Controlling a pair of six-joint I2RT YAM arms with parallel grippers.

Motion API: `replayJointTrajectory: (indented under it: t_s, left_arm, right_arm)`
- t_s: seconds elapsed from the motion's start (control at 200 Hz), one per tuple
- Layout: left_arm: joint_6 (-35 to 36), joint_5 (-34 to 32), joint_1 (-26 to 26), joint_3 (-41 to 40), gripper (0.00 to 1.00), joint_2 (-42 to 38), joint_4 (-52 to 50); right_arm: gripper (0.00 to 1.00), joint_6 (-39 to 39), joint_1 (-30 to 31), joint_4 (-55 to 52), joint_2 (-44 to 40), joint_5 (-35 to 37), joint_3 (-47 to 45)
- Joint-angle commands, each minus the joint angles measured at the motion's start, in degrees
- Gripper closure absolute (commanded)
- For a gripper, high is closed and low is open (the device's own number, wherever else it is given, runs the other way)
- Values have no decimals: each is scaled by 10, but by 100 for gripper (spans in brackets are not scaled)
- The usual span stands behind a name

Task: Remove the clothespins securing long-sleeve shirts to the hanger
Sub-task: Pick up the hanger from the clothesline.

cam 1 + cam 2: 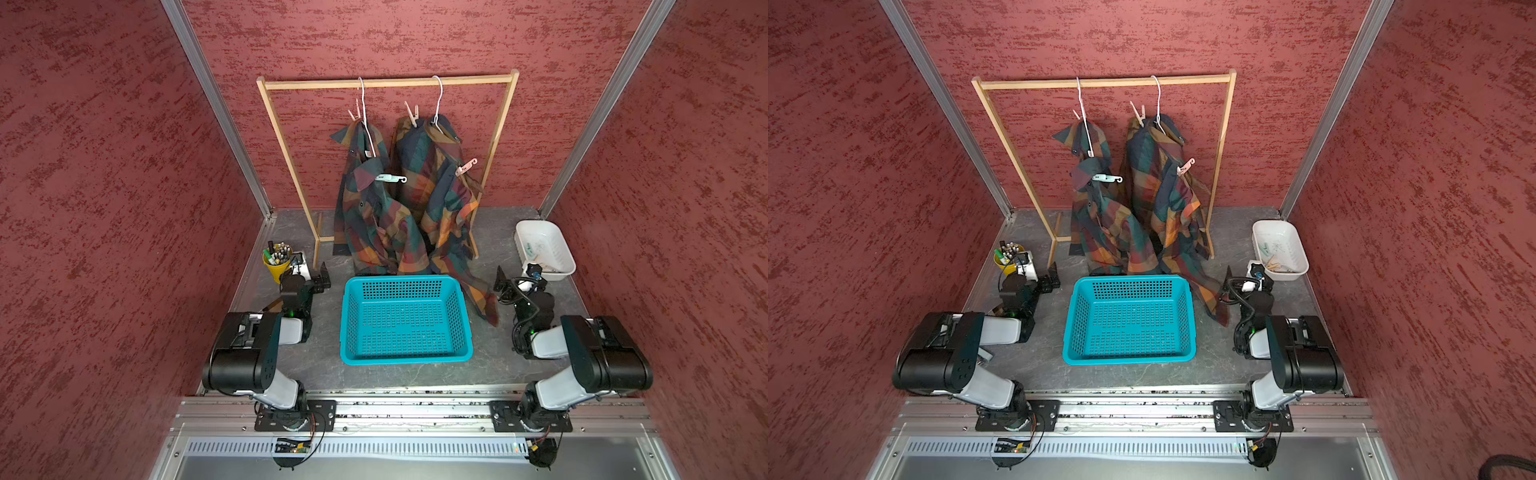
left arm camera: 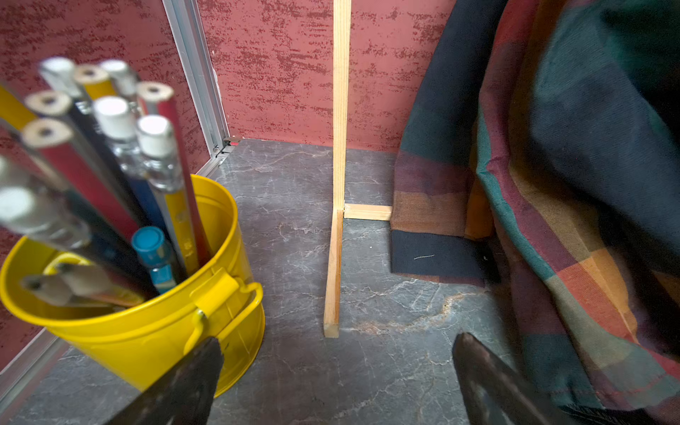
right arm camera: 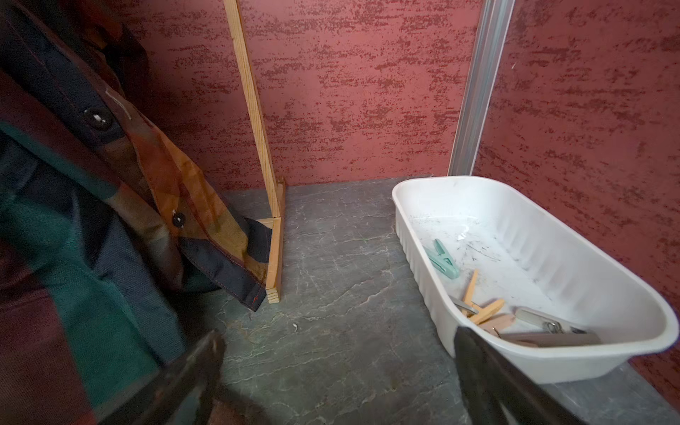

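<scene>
We're holding L gripper [image 2: 336,347] & R gripper [image 3: 338,338] wide open, empty, near grey bench [image 1: 316,365]; pale pink & mint plastic clothespins [image 1: 390,178] are pinning two hanging plaid long-sleeve shirts [image 1: 374,216].

Lab booth — alu frame [image 1: 217,104], arm rail [image 1: 415,409]

plaid against mottled red

the long-sleeve shirts [image 1: 428,174] are plaid in dark green, navy, maroon and orange blocks. three clothespins [image 1: 465,166] are pale pink, the fourth clothespin [image 1: 390,178] pale mint. white hangers [image 1: 363,104], pale wood rack [image 1: 395,82]. teal basket [image 1: 405,358], white tub [image 3: 533,235], yellow bucket [image 2: 147,338]. the walls [image 1: 104,208] are mottled red, the tabletop [image 2: 294,228] grey with pale veins.
</scene>
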Motion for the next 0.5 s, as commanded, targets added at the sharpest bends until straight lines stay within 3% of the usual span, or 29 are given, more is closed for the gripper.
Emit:
replayJointTrajectory:
  t_s: [0.0,0.496]
  left_arm:
    - [-5,10,4,5,1,0,-7]
    - [-7,20,9,5,1,0,-10]
  right_arm:
    - [1,0,2,19,-2,9,7]
    - [1,-1,2,18,-2,9,9]
